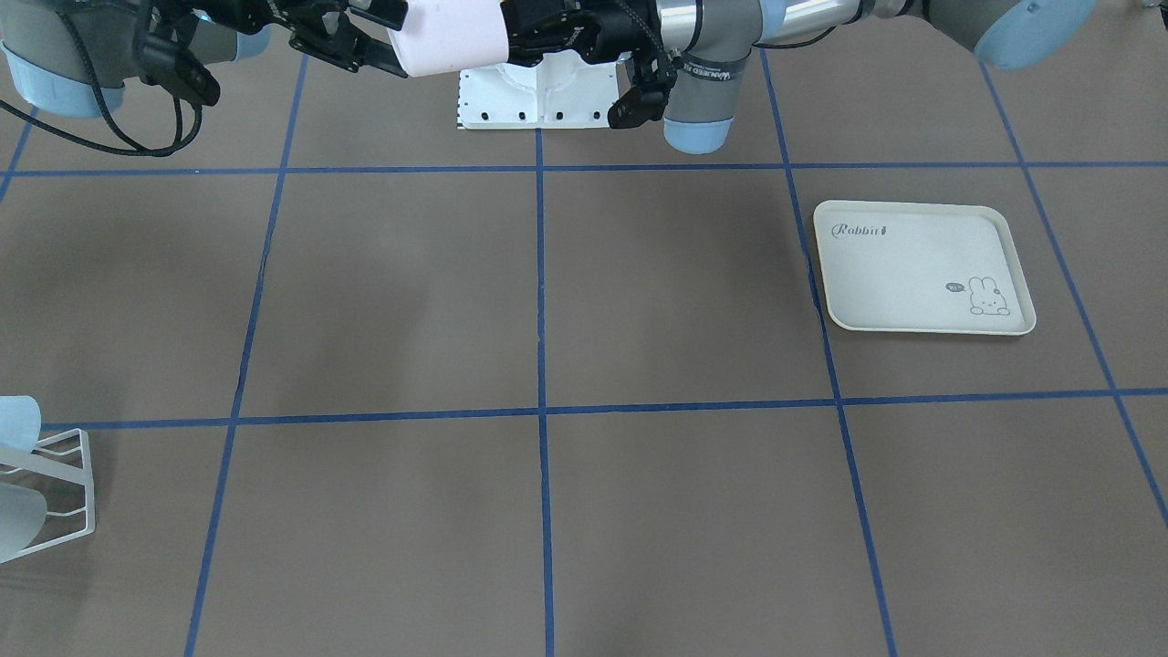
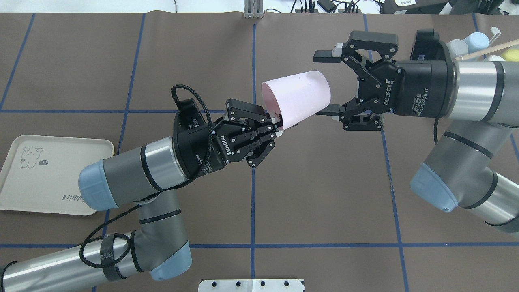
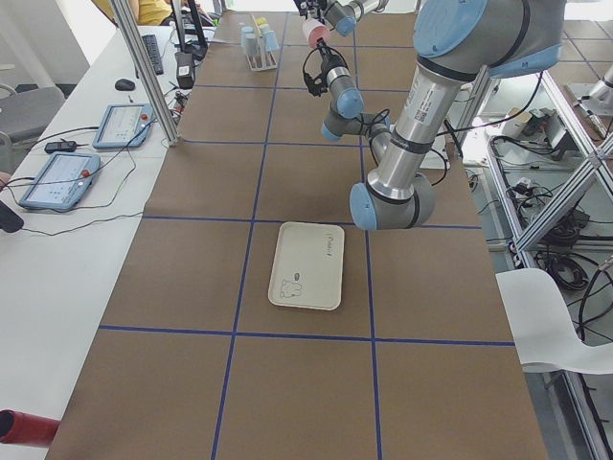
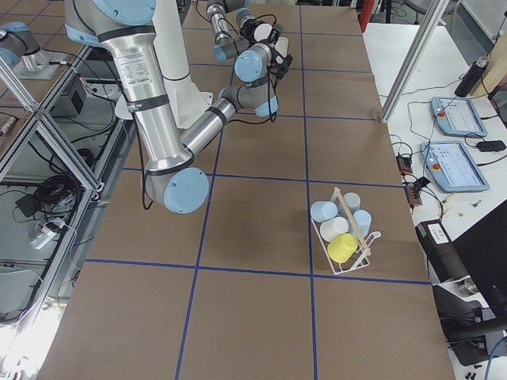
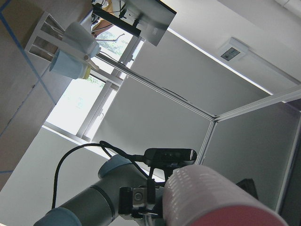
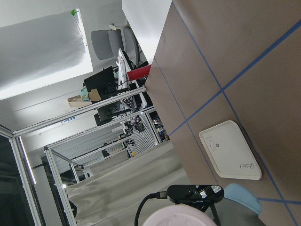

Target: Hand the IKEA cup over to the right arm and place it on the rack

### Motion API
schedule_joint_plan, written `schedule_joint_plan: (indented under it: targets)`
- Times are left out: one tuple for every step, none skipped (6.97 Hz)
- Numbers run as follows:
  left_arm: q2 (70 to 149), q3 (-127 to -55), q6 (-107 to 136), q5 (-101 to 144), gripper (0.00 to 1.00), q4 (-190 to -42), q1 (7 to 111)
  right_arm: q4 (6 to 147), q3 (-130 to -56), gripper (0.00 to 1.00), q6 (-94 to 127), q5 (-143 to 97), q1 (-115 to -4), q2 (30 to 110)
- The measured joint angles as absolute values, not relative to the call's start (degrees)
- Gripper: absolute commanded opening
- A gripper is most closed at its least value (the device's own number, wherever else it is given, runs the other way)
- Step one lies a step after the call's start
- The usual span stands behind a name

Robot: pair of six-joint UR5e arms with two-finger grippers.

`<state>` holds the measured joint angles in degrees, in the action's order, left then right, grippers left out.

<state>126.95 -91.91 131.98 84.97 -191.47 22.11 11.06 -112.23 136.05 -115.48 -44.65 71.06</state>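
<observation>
Cup (image 2: 296, 99) hangs in mid-air over the middle of the table (image 2: 324, 194), lying on its side, mouth toward the left arm and closed end toward the right one. The left gripper (image 2: 275, 121) is clamped on the rim wall at the mouth, so it carries the whole weight from one edge. The right gripper (image 2: 324, 82) faces it with its fingers spread wide, one on each side of the closed end. The finger nearer the robot looks very close to the cup's wall, though I cannot tell whether it touches.

The step in hand is the handover, and it is not yet made. To do it well, I judge the right gripper should reach a little farther along the body before closing (the cup tapers toward that end, so a pinch at the very tip could squeeze it out). The cup should sit centred between the pads, and the left grip should let go only once the right one is firm. The rack (image 4: 344, 233) stands well apart on the robot's right, holding several cups; the tray (image 2: 52, 174) plays no part.
</observation>
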Motion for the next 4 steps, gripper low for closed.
schedule_joint_plan:
  targets:
    - [127.0,-91.8,132.0,85.0,0.00,-191.5,22.1,11.0,-112.2,1.00,136.1,-115.5,-44.7,71.1]
    - [127.1,-91.7,132.1,85.0,0.00,-191.4,22.1,11.0,-112.3,1.00,136.1,-115.5,-44.7,71.2]
    - [127.2,-91.6,132.2,85.0,0.00,-191.4,22.1,11.0,-112.3,1.00,136.1,-115.5,-44.6,71.2]
    - [127.4,-91.5,132.2,84.9,0.00,-191.4,22.1,11.0,-112.3,1.00,136.1,-115.5,-44.6,71.3]
